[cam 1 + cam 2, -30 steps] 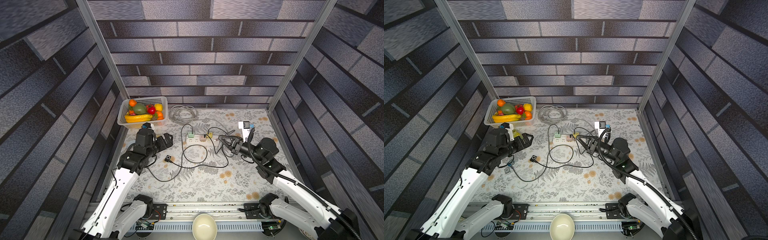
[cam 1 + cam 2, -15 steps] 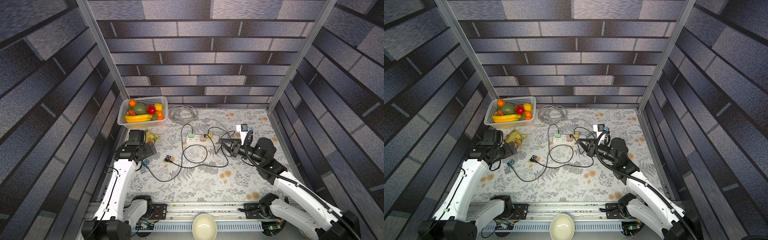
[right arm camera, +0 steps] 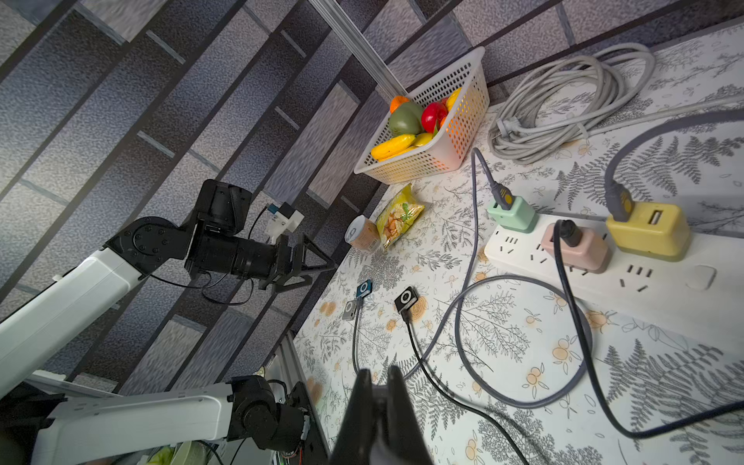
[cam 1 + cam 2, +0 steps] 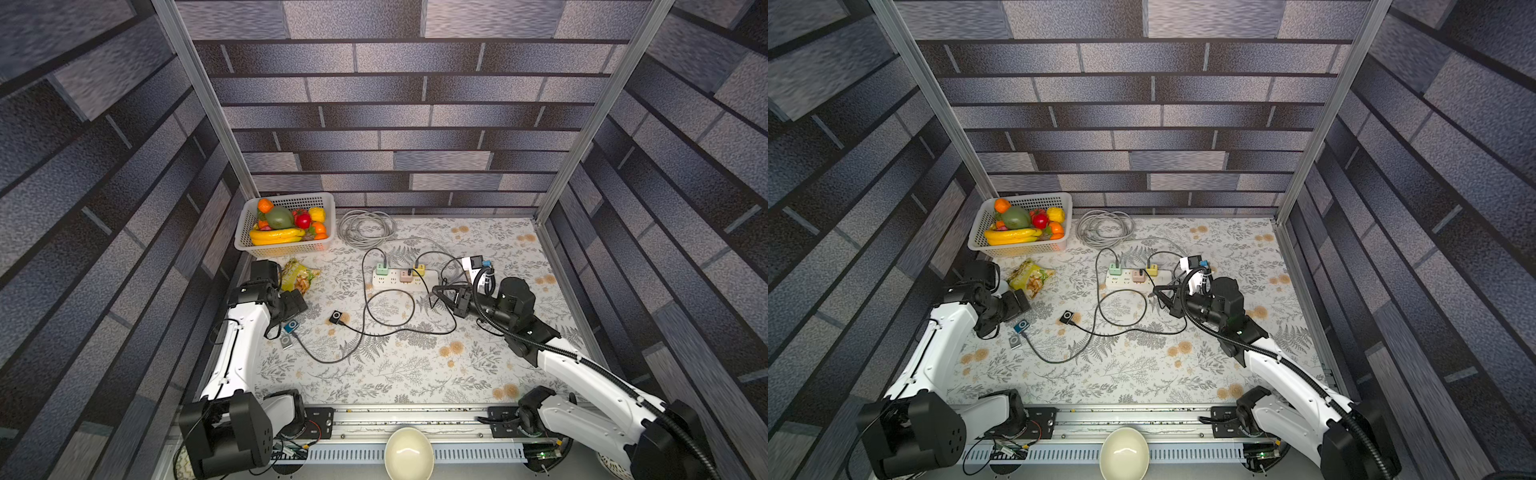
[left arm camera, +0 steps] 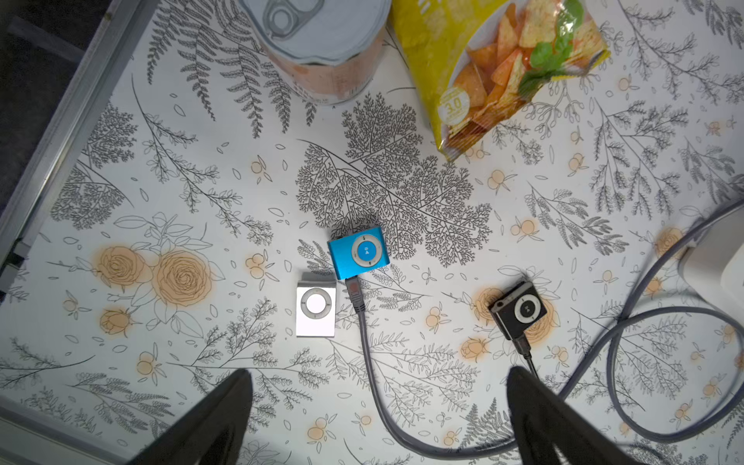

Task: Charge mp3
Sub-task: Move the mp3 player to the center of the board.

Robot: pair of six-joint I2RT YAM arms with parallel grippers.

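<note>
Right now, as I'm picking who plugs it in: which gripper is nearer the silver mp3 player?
Left. The left gripper hangs open close above the silver mp3 player; the right gripper, shut, is far off beside the power strip.

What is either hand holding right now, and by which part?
A grey charging cable, near its plug end. The left hand is open and empty; the right hand is shut on the cable.
</note>
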